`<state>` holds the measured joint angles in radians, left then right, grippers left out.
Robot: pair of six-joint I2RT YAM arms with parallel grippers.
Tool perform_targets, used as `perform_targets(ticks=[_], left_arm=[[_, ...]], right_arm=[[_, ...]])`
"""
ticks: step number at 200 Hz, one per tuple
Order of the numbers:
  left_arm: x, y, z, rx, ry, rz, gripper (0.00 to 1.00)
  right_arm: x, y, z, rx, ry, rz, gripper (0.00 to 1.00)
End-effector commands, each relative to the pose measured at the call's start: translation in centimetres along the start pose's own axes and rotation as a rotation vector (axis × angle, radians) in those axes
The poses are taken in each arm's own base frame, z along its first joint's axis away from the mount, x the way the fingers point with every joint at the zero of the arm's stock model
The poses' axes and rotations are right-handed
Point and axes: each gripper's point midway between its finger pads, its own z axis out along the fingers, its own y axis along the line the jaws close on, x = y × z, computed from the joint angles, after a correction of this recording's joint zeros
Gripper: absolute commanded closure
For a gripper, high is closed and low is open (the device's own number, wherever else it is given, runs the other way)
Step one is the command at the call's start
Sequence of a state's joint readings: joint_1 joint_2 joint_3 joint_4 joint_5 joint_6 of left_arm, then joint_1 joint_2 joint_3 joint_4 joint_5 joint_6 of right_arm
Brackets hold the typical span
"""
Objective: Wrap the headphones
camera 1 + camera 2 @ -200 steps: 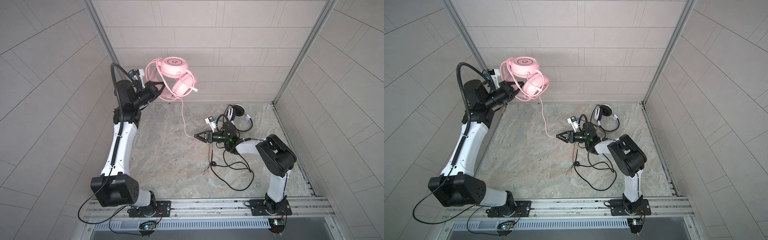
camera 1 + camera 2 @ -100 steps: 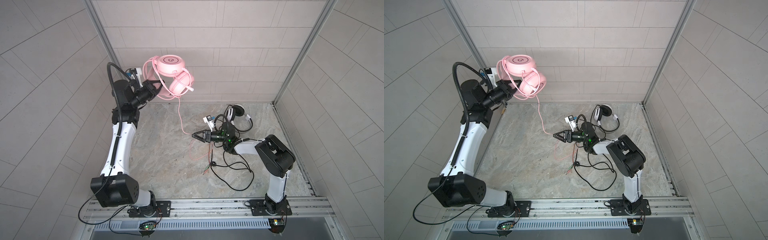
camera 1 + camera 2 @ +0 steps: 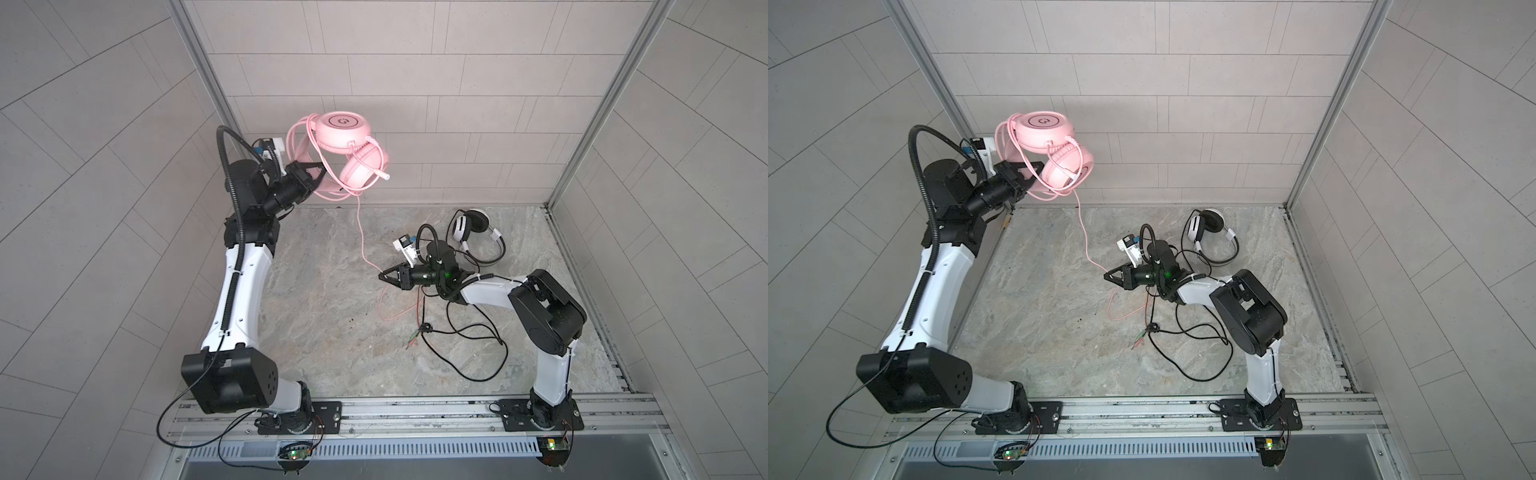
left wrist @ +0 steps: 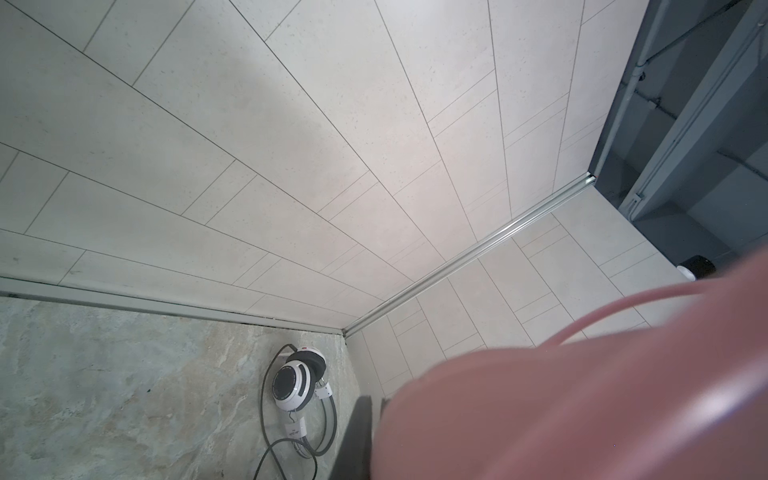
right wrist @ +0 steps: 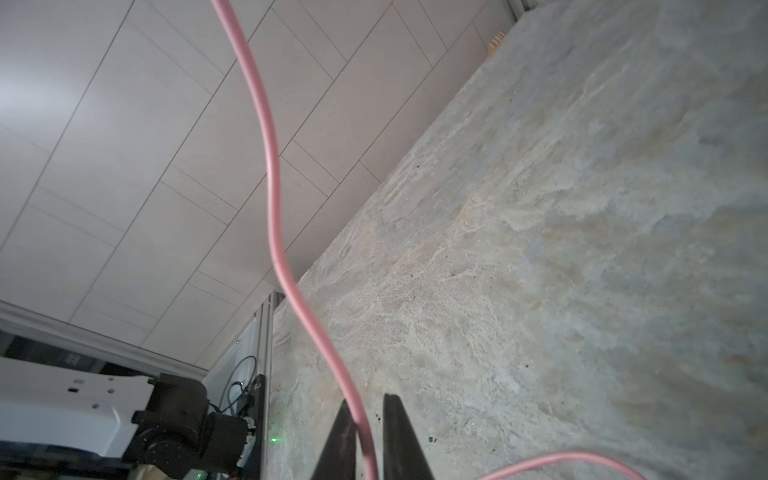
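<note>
The marbled grey worktop point(image 3: 324, 340) sits boxed in by tiled walls point(image 3: 415, 62). The left arm point(image 3: 239, 291) stands tall from the near edge, stretched up over the far left corner. The right arm point(image 3: 548, 316) is folded low, its forearm reaching toward the worktop's middle. The pink headphones point(image 3: 347, 126) hang in the air over that far left corner, the cups turned against each other and several loops of cord wound around the band. The white-and-black headphones point(image 3: 473, 226) lie by the far right corner, and their black cable point(image 4: 262, 399) sprawls loose toward the near right. The pink cable point(image 3: 360, 232) drops from the raised headset to the middle. The left tool point(image 3: 319, 174) is clamped on the band of the pink headphones. The right tool point(image 5: 366, 400) is pinched together on the pink cable, low near the worktop's middle.
</note>
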<state>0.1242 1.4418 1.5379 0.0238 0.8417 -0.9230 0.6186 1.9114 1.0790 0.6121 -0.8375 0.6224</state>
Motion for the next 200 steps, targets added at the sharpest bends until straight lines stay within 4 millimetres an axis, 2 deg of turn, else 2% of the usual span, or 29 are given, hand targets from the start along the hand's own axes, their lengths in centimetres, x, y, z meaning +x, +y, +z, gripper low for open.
perform_targets(ticks=[1,18,55,122,148,200], left_arm=[[-1.8,-0.4,-0.8,-0.041,-0.066,0.043,1.00],[-2.3,1.5,-1.2,-0.128,-0.100,0.045,1.00],[-5.3,5.0,-2.0,-0.262,-0.201,0.004,1.00],[-7.6,11.4,-2.6,-0.439,-0.296,-0.056,1.00],[-8.0,12.6,-2.7,-0.474,-0.306,-0.053,1.00],[-8.6,13.4,-3.6,-0.550,-0.327,0.013,1.00]], right_arm=[[0.8,0.3,-0.4,0.023,0.029,-0.023,0.97],[1.8,0.5,-1.6,0.058,0.059,-0.046,1.00],[4.9,1.3,-4.3,0.163,0.172,-0.109,1.00],[7.2,3.9,-5.7,0.196,0.245,-0.158,1.00],[8.3,4.6,-6.7,0.216,0.276,-0.174,1.00],[8.5,5.5,-8.8,0.259,0.281,-0.209,1.00]])
